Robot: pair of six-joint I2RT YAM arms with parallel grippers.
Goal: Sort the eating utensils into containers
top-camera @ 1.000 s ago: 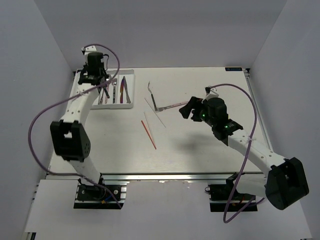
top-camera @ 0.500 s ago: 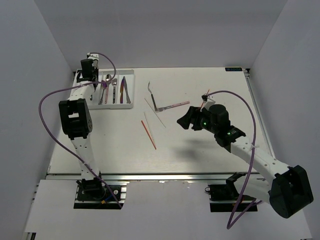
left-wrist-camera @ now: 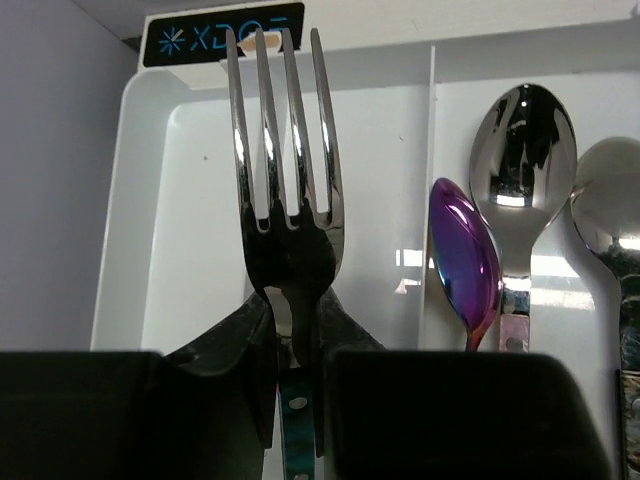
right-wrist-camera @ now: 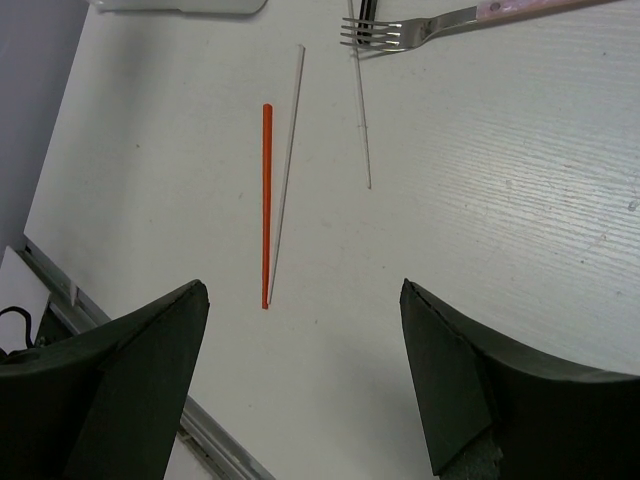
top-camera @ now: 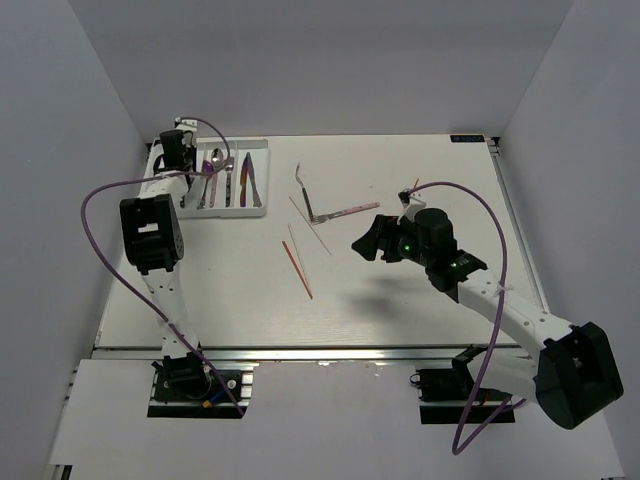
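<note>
Top view: finds left gripper (top-camera: 179, 152) at the white plastic tray (top-camera: 258, 146) and right gripper (top-camera: 366, 240) above the table (top-camera: 400, 320).

Left wrist: clamps tight on a glossy silver fork (left-wrist-camera: 285, 200), tines over the tray's leftmost slot, beside an iridescent purple spoon (left-wrist-camera: 465, 260).

Right wrist: gapes wide, empty, over a thin red chopstick (right-wrist-camera: 267, 200).
</note>
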